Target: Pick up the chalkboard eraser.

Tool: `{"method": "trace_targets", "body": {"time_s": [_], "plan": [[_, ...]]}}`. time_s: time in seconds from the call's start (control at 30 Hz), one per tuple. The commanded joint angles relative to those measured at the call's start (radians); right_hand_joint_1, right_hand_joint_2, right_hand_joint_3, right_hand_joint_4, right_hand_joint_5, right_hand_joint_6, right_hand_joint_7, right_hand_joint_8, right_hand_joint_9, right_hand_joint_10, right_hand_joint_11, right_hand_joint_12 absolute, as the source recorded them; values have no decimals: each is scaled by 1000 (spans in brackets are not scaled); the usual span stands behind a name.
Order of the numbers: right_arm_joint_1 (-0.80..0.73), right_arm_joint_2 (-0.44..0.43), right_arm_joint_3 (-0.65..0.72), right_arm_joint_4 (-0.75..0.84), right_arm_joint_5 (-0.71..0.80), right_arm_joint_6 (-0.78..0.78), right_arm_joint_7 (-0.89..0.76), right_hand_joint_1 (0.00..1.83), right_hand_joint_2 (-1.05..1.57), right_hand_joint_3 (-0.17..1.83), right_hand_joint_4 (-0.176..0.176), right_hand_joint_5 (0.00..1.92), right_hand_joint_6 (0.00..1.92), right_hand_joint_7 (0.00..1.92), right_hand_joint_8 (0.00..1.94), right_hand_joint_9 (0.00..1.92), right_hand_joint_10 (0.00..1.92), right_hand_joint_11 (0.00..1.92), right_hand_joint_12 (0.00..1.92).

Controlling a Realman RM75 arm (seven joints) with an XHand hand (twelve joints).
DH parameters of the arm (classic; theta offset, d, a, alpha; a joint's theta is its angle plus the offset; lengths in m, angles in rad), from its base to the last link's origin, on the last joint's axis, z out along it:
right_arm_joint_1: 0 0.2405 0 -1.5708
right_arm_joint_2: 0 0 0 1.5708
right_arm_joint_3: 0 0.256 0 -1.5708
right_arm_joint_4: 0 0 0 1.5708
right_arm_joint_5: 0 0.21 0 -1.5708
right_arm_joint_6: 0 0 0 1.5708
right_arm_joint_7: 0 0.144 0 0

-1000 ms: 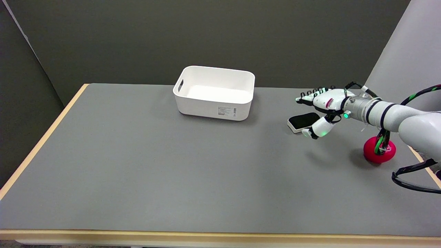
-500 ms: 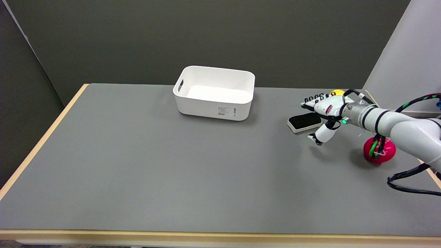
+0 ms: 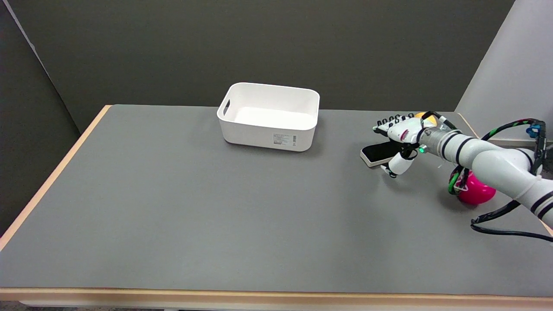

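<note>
right hand (image 3: 399,140) hangs spread over the eraser's (image 3: 380,153) right end, holding nothing; eraser lies flat on the tabletop (image 3: 216,207), so closing and lifting remain.

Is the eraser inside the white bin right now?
No. The chalkboard eraser lies flat on the grey table, well to the right of the white bin, beside the right hand.
</note>
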Motion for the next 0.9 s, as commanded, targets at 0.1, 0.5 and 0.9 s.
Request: {"method": "trace_targets", "body": {"time_s": [0.1,0.5,0.9], "plan": [[116,-17,-138,-147,13,62,-20,648,630,977,-86,84,356,201,351,135,620,0,1005],[107,-38,-138,-184,13,88,-20,704,654,919,-86,123,354,243,330,161,612,-1,1054],[102,-43,-138,-170,57,170,-20,823,946,641,16,546,1259,688,1058,564,1085,198,1242]]}}
